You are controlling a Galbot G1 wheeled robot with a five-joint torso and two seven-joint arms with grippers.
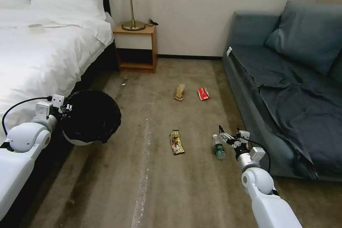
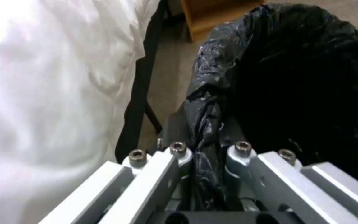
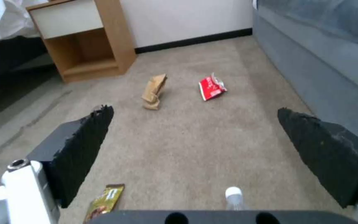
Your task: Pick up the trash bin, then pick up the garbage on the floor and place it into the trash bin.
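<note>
The white trash bin (image 1: pixel 89 117) with its black liner hangs tilted above the carpet beside the bed, my left gripper (image 1: pixel 66 108) shut on its rim; up close the liner (image 2: pixel 295 71) is pinched between the fingers (image 2: pixel 179 152). The garbage lies on the floor: a clear bottle (image 1: pixel 218 146), a yellow-brown wrapper (image 1: pixel 176 142), a tan paper bag (image 1: pixel 180 92) and a red-and-white packet (image 1: pixel 203 93). My right gripper (image 1: pixel 229 135) hovers open just right of the bottle. Between its pads (image 3: pixel 84 149) appear the bottle cap (image 3: pixel 233 193), wrapper (image 3: pixel 104 202), bag (image 3: pixel 154 91) and packet (image 3: pixel 211 87).
A bed (image 1: pixel 42 50) borders the left, a blue sofa (image 1: pixel 292 89) the right. A wooden nightstand (image 1: pixel 135 48) with a lamp stands against the far wall. Open carpet lies between them around the litter.
</note>
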